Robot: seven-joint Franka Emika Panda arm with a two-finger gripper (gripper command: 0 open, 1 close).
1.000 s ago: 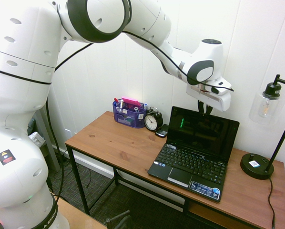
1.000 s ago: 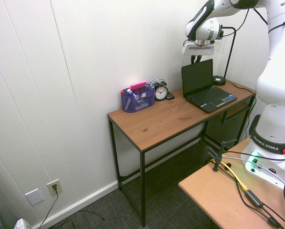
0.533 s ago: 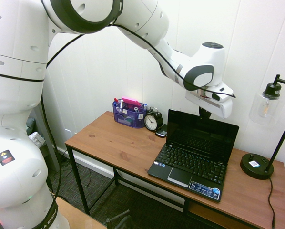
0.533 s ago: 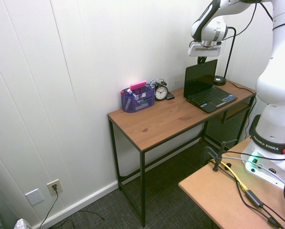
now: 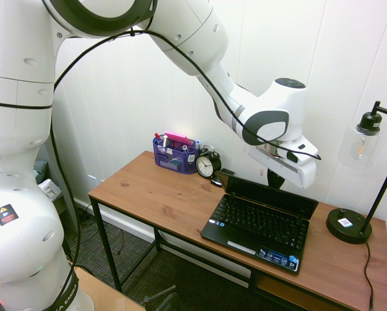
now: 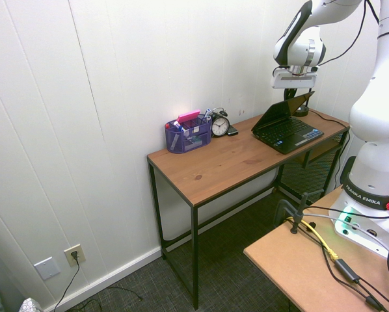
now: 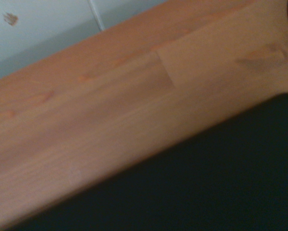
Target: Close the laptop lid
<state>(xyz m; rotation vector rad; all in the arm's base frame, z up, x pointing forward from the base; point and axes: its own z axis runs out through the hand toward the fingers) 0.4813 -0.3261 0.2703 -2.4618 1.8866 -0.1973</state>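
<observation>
Half-closed now: the flat matte-black laptop lid (image 5: 269,194) has tipped well forward since a second ago, jaws (image 5: 276,181) pinched shut pressing behind it; small black netbook (image 5: 257,224) at the wooden surface's (image 5: 161,194) three o'clock end.

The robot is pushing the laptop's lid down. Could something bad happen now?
Maybe. The tool presses behind the half-lowered laptop lid, so it might slip off the edge before the lid shuts. The laptop could also slide on the desk. The lamp stands close on one side; a swing could bump it.
</observation>
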